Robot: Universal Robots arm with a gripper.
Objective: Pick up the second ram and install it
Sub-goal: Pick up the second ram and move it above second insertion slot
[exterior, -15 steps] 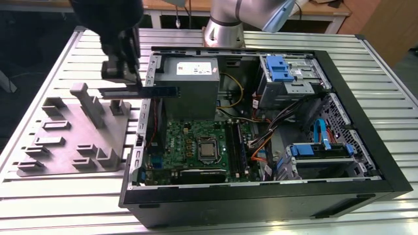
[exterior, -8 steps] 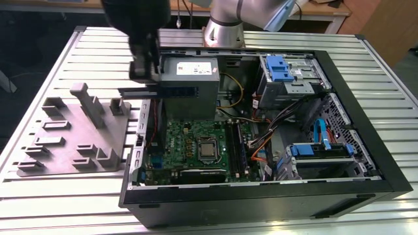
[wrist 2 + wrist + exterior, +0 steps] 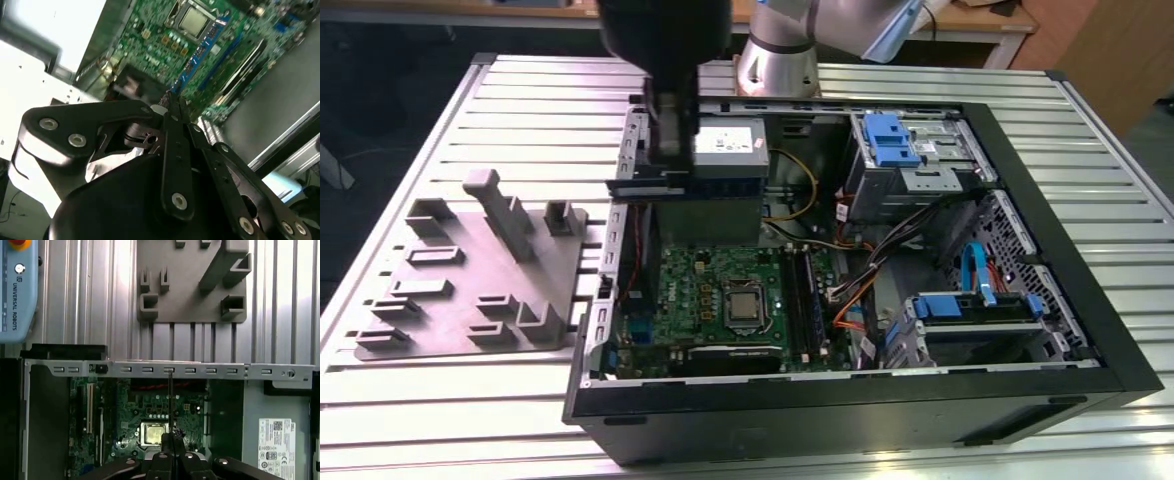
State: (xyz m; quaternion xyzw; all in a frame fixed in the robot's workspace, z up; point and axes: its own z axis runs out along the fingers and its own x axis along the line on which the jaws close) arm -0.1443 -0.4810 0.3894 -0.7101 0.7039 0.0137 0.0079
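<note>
Your gripper (image 3: 670, 170) is pinching the second ram (image 3: 720, 186) mid-length, edge down, balancing it level above the motherboard (image 3: 707, 290).

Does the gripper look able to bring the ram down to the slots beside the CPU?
Probably yes: the gripper holds the ram above the open case; nothing covers the slots, cables run beside them.

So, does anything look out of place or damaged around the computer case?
Nothing stands out. The end effector holds the second ram level above the open computer case, the grey holder tray lies flat beside it, and nothing looks spilled or broken.
</note>
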